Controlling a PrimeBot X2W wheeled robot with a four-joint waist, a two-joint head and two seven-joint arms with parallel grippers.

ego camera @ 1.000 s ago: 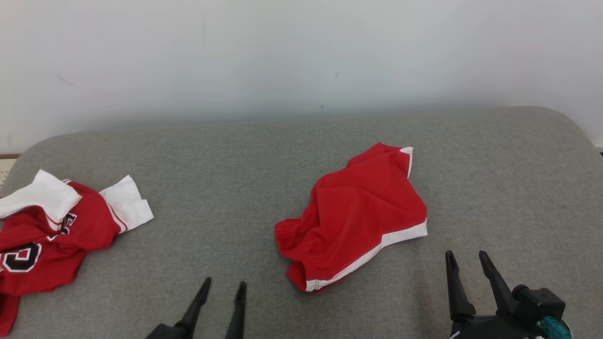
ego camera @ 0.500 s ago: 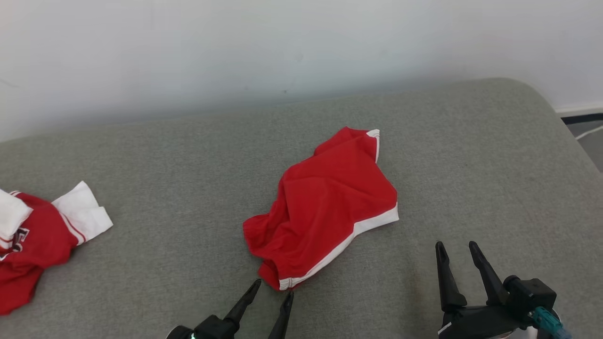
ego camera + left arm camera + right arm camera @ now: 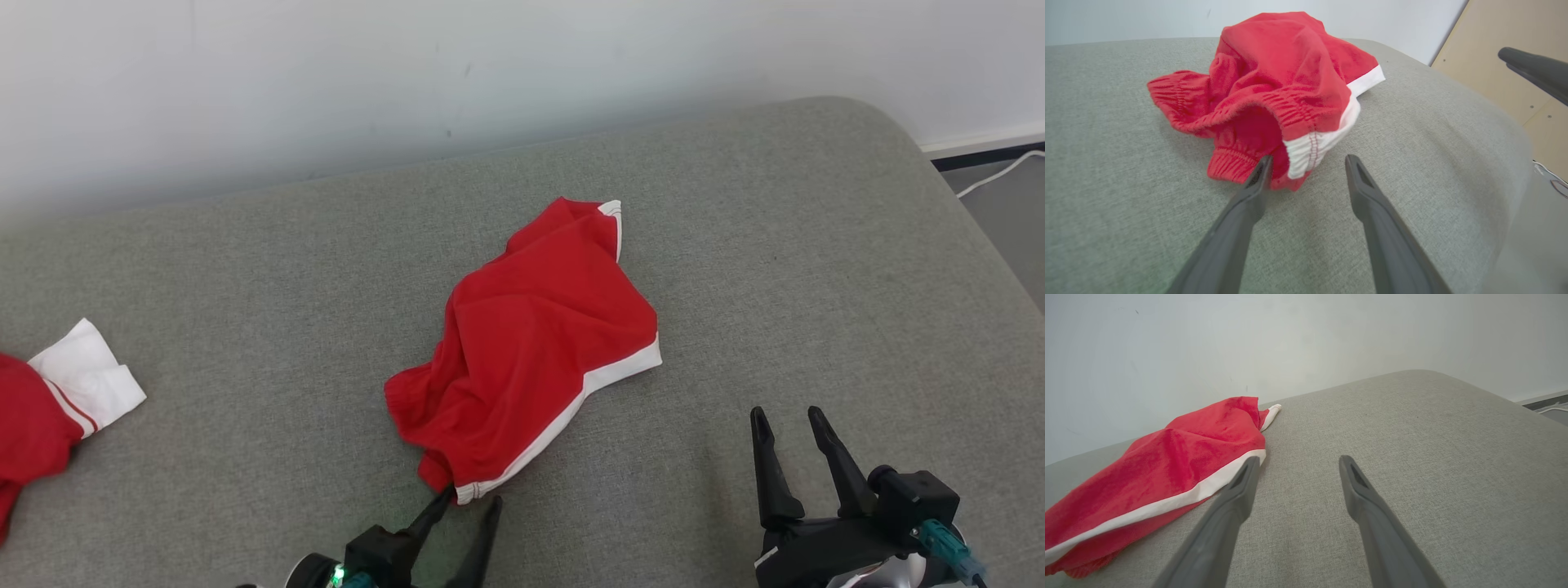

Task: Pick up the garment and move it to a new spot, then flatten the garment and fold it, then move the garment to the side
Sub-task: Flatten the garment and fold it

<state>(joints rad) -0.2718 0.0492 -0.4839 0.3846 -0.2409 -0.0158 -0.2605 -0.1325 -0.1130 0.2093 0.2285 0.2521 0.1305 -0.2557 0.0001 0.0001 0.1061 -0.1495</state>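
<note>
- Garment point(image 3: 531, 351), red shorts with white trim, lay crumpled in the middle of the grey cushion point(image 3: 245, 269).
- Left gripper point(image 3: 469, 498) sat at the near waistband corner with jaws apart, one finger touching cloth, nothing clamped.
- Right gripper point(image 3: 785, 412) was also spread wide, beside the white hem and clear of it.
- Good grab, likely: slide in until the seam sits between both fingers, then close on cloth only, not the cushion.
</note>
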